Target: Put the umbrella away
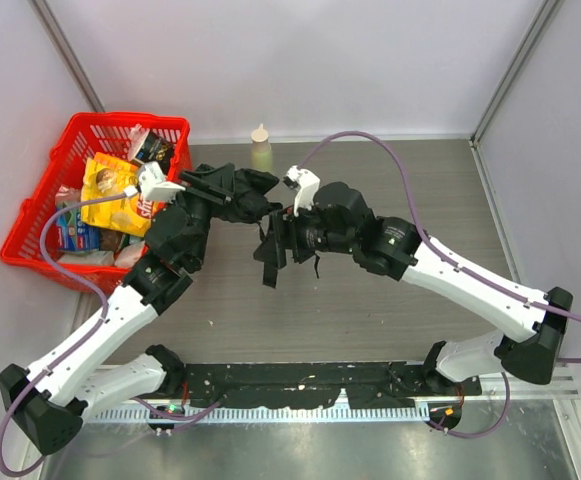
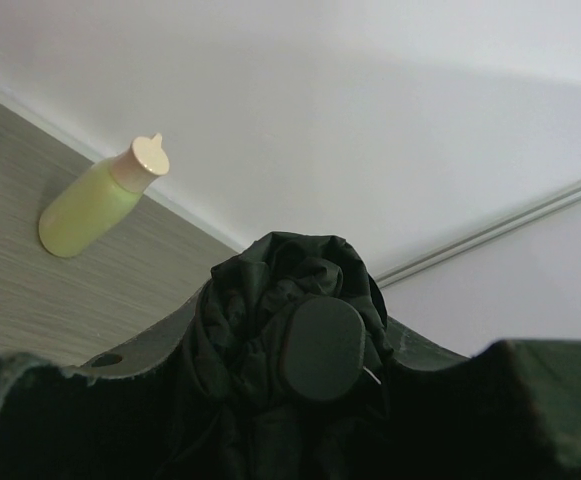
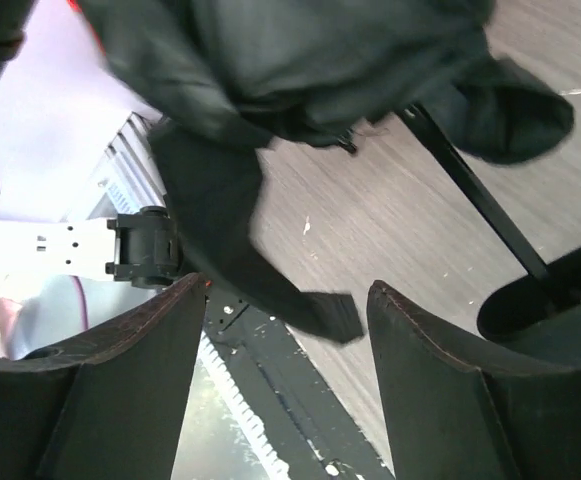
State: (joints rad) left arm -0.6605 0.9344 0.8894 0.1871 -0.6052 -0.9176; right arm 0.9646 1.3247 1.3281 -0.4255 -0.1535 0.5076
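The umbrella (image 1: 268, 212) is a bundle of black fabric held above the table between my two arms. My left gripper (image 1: 232, 190) is shut on it; in the left wrist view the crumpled fabric (image 2: 270, 280) and a rounded black end cap (image 2: 320, 350) fill the space between the jaws of the left gripper (image 2: 290, 400). My right gripper (image 1: 282, 236) sits just right of the bundle. In the right wrist view the right gripper (image 3: 288, 290) is open, and a loose black strap (image 3: 315, 305) hangs between its fingers without being pinched. Umbrella fabric (image 3: 300, 60) hangs above them.
A red basket (image 1: 30, 215) full of snack packets stands at the far left. A pale green bottle (image 1: 260, 145) (image 2: 95, 205) stands by the back wall. A thin black rod (image 3: 470, 190) slants over the wooden table (image 3: 390, 230). Enclosure walls stand on three sides.
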